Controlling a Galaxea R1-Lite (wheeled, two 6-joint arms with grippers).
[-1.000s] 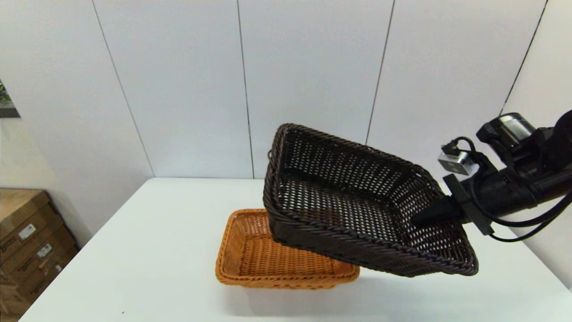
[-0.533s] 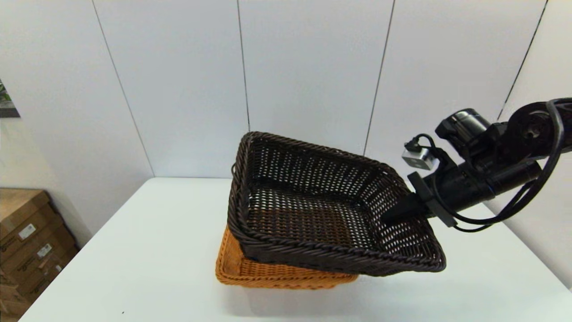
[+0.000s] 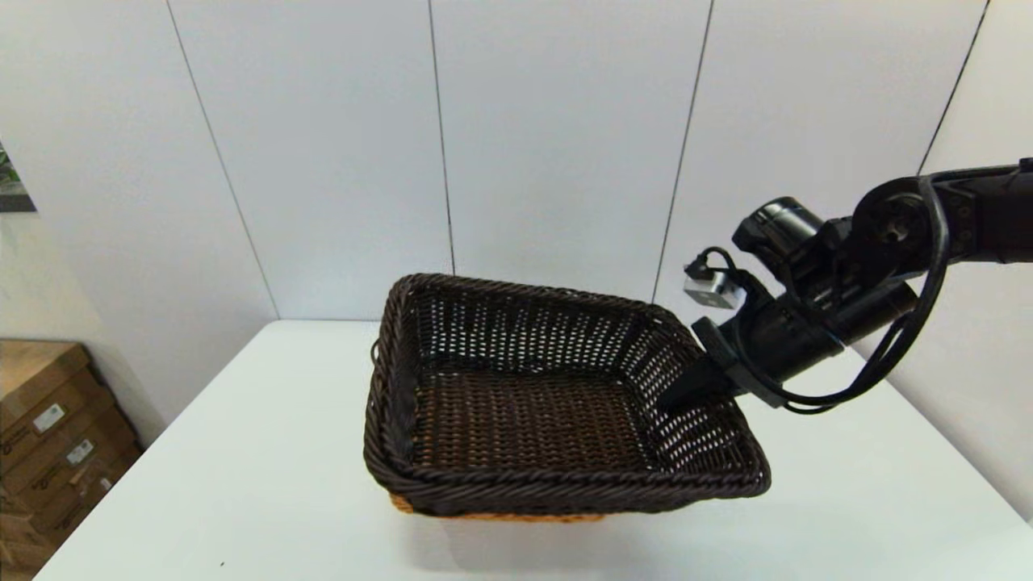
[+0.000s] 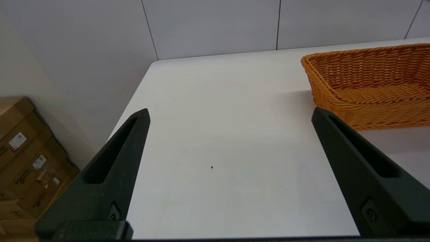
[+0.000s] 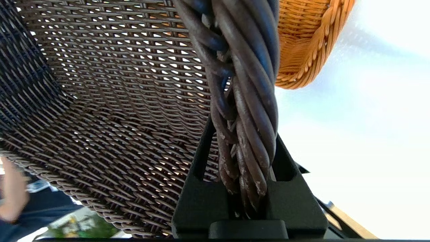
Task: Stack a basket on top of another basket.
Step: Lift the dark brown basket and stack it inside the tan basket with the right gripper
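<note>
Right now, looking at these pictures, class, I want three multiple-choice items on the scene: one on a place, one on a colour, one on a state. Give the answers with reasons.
1. Where is the dark brown basket?
A. over the orange basket
B. on the cardboard boxes
C. on the floor

2. What colour is the table?
A. green
B. white
C. black

3. How is the right hand?
A. open above the table
B. shut on the dark brown basket's rim
C. holding the orange basket

Answers:
1 A: in the head view only a thin orange strip shows under the dark basket's near edge.
2 B: the bare top around the baskets is white.
3 B: the right wrist view shows the twisted rim clamped between its fingers.

The left hand is open, off to the side above the table.
</note>
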